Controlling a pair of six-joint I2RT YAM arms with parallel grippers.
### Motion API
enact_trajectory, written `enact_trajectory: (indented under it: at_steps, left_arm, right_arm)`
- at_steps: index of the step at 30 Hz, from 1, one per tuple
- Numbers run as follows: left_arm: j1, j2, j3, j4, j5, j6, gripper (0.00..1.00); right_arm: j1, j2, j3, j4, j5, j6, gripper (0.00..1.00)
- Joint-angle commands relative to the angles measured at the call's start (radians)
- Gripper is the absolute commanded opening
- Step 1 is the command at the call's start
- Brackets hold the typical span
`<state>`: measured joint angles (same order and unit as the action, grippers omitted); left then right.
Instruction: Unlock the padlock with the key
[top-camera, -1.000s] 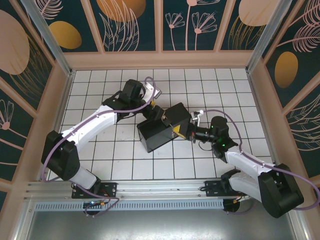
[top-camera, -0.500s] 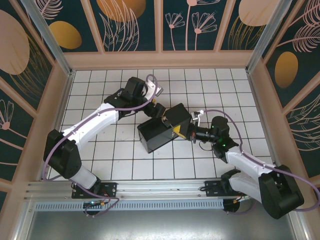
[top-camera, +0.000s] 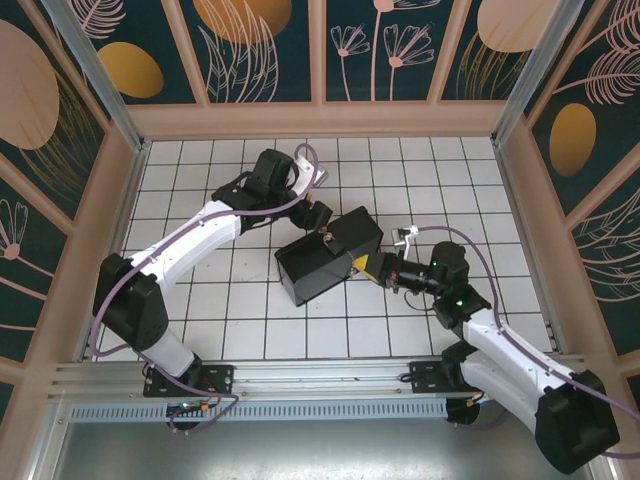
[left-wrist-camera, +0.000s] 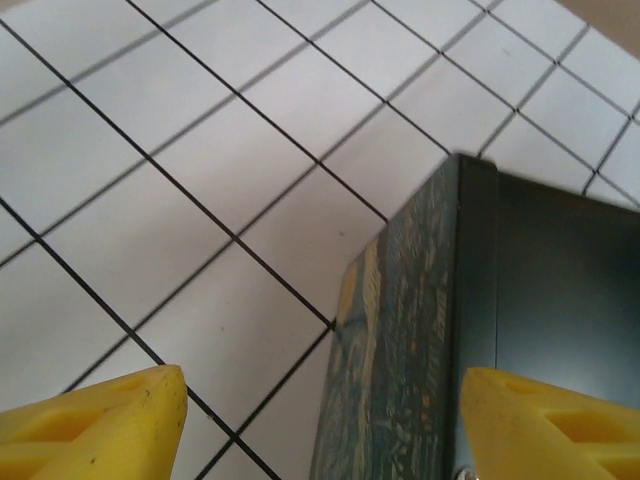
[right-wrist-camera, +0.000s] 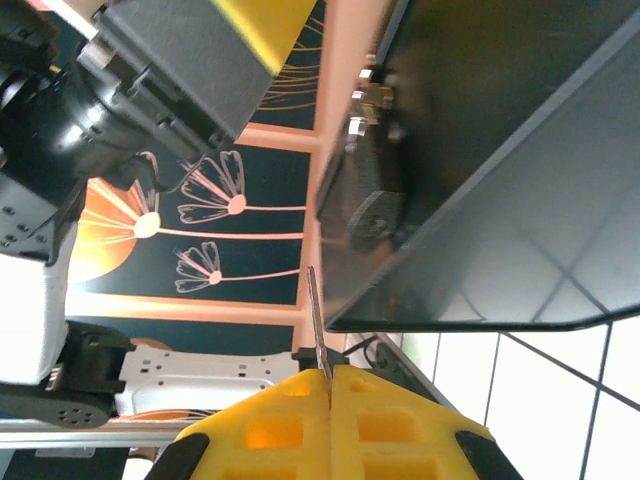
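Item 1, padlock (right-wrist-camera: 368, 195): we record a small dark brownish body with a silvery shackle at its end. In the right wrist view it lies against the wall of the black box (top-camera: 322, 256), under the edge of the box.

Item 2, key (right-wrist-camera: 314, 312): a thin silvery blade stands straight out of the right gripper (right-wrist-camera: 329, 374). Its yellow jaws are pressed together on the key's base. The tip is close to the padlock body, and we see no contact between them.

Item 3, right gripper, top view (top-camera: 362, 265): it is at the box's right side, pointing left at it, with its arm reaching in from the near right corner of the desk (top-camera: 200, 300).

Item 4, left gripper (left-wrist-camera: 320, 425): its jaws are wide apart. One yellow fingertip (left-wrist-camera: 100, 420) is over white tile and the other is over the dark box top, with nothing between them. In the top view we place it at the far left edge of the box (top-camera: 317, 217).

Item 5, black box: it sits askew near the middle of the desk. The left wrist view shows a swirly blue-and-yellow painted face (left-wrist-camera: 395, 340).

Item 6, desk: white tiles with dark grout lines, enclosed by wall panels painted with plants (top-camera: 260, 50).
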<state>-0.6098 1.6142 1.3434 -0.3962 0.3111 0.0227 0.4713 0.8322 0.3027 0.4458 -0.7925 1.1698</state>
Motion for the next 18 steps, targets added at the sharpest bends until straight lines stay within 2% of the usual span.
enact_trajectory:
  at_steps: [1,7,12,18]
  left_arm:
    - [-0.004,-0.049,-0.049,0.031,0.06,0.074,0.73]
    - [-0.005,-0.05,-0.07,0.057,0.056,0.083,0.75]
    - [-0.004,-0.033,-0.034,0.055,0.088,0.094,0.78]
    - [-0.005,-0.038,-0.031,0.038,0.164,0.149,0.78]
  right_arm:
    - [0.006,0.043,-0.017,0.07,-0.004,0.03,0.0]
    - [0.027,0.07,-0.003,0.095,0.027,0.074,0.0]
    - [0.043,0.088,0.022,0.074,0.03,0.059,0.0]
    - [0.033,0.1,0.059,0.038,0.019,0.029,0.0]
